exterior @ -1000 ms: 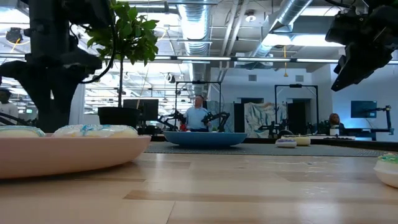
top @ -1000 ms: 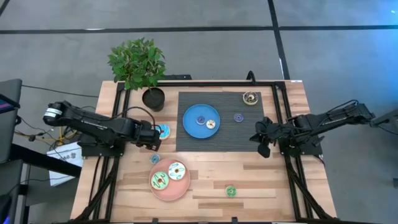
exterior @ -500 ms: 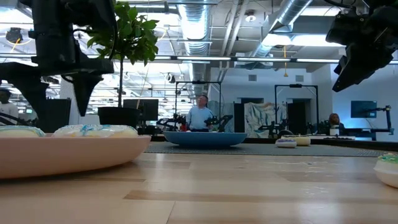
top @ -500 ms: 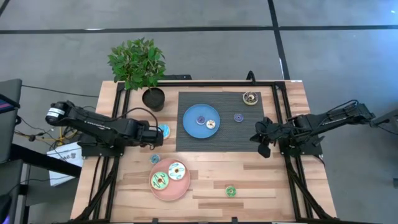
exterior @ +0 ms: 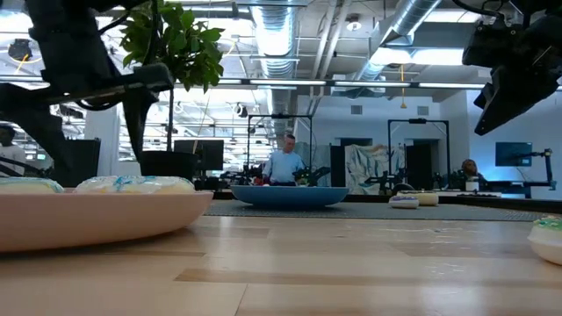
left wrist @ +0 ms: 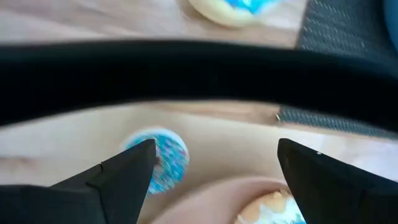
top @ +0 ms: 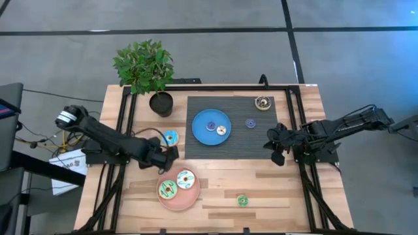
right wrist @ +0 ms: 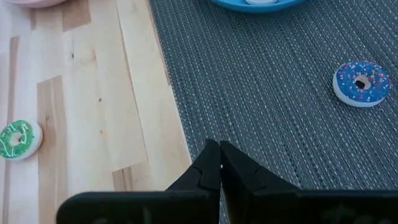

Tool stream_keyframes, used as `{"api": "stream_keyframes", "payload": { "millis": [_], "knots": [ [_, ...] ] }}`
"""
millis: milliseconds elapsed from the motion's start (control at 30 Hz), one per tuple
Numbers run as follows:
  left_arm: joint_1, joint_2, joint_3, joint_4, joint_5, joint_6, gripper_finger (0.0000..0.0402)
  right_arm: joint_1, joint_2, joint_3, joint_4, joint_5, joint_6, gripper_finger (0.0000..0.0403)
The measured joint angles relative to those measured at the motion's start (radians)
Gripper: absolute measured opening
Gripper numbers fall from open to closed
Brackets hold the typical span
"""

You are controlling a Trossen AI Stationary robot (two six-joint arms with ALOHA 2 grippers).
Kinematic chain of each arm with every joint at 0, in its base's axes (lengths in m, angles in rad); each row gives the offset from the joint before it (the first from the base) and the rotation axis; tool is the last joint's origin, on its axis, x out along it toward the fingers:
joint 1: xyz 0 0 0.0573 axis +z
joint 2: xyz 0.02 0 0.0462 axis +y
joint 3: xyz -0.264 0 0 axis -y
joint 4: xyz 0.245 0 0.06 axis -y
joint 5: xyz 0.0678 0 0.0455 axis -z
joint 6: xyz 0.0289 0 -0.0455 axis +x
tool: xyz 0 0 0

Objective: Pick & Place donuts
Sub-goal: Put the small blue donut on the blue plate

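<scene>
Moved: left pincer (top: 171,154) swinging off the light blue donut (top: 171,138) toward the pink plate (top: 193,195), fingers now spread wide.
Hovering: over a small blue sprinkled mini (left wrist: 163,160) lying on bare wood.
Right pincer (right wrist: 219,163): pressed shut, hanging over the ribbed grey mat (top: 248,145).
Pink plate: carrying two iced rings, green (top: 166,190) and white (top: 185,179).
Blue plate (top: 202,132): holding two minis.
Loose: purple mini (top: 250,123) on the mat, green mini (top: 242,200) on the slatted tabletop (top: 274,189).
Around: potted plant (top: 145,66) standing at the far corner.
</scene>
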Motion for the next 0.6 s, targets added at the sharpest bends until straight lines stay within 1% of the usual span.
{"api": "stream_keyframes", "payload": {
  "millis": [100, 300, 433, 600],
  "knots": [
    [-0.016, 0.087, 0.079, -0.084, -0.002, -0.037, 0.0331, 0.000, 0.000, 0.000, -0.003, 0.000, 0.000, 0.0000],
    [-0.015, 0.217, 0.212, -0.282, 0.064, -0.071, 0.0331, 0.000, 0.000, 0.000, -0.005, 0.000, 0.000, 0.0000],
    [-0.015, 0.248, 0.224, -0.293, 0.105, -0.091, 0.0331, 0.000, 0.000, 0.000, -0.005, 0.000, 0.000, 0.0000],
    [-0.015, 0.248, 0.206, -0.292, 0.122, -0.127, 0.0331, 0.000, 0.000, 0.000, -0.005, 0.000, 0.004, 0.0000]
  ]
}}
